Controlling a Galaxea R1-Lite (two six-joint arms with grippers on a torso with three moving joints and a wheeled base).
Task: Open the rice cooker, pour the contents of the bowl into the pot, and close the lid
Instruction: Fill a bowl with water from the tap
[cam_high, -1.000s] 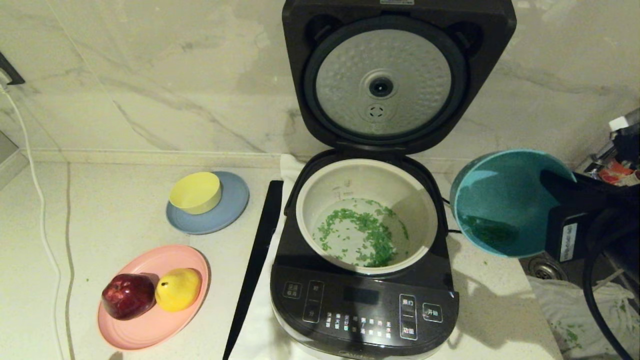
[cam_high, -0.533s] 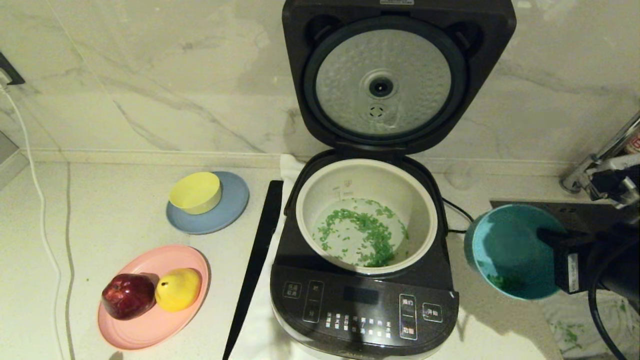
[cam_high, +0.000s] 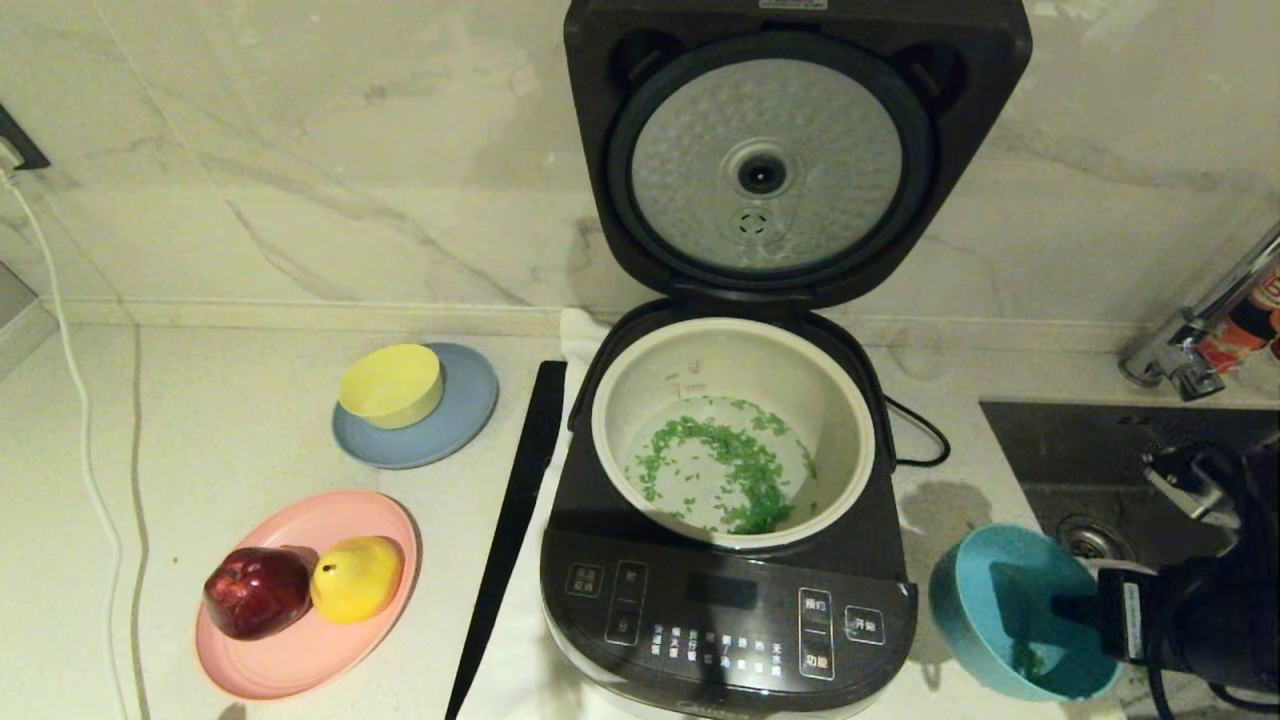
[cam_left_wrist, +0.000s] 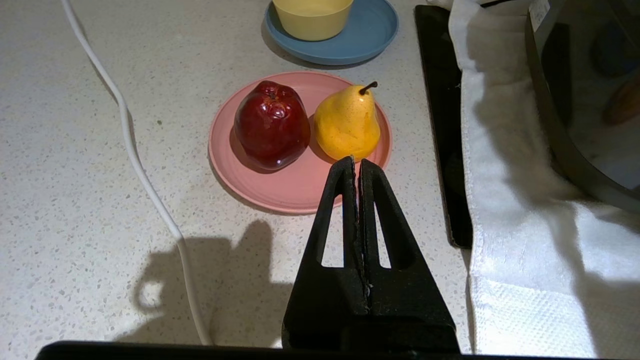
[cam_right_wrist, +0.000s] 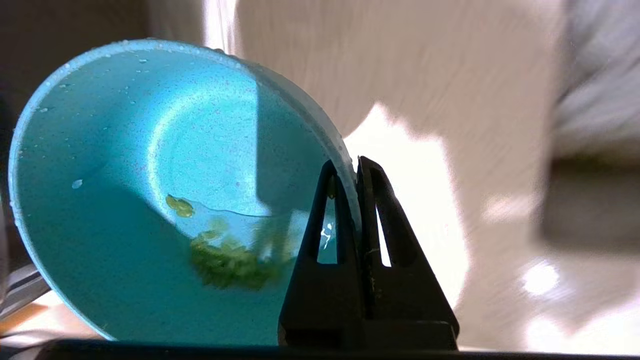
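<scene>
Nearest on the right, the right tool (cam_right_wrist: 352, 167) is pinched onto the thin rim of the bowl (cam_high: 1010, 610), a smooth teal round shell tipped on its side low over the speckled counter (cam_high: 250, 440), beside the rice cooker (cam_high: 725, 620); half a second ago it hung higher and farther back. The head and right wrist views show wet green scraps (cam_right_wrist: 227, 257) pooled inside. On the near left, seen only in the left wrist view, the left tool (cam_left_wrist: 357, 165) idles with its fingers pressed together above a pink plate (cam_left_wrist: 295, 190) carrying a glossy red apple (cam_left_wrist: 271, 125) and a yellow pear (cam_left_wrist: 347, 122). In the cooker, the cream pot (cam_high: 735, 430) holds scattered chopped green. Farthest, the lid (cam_high: 795, 150) stands upright, its dimpled silver disc facing out.
</scene>
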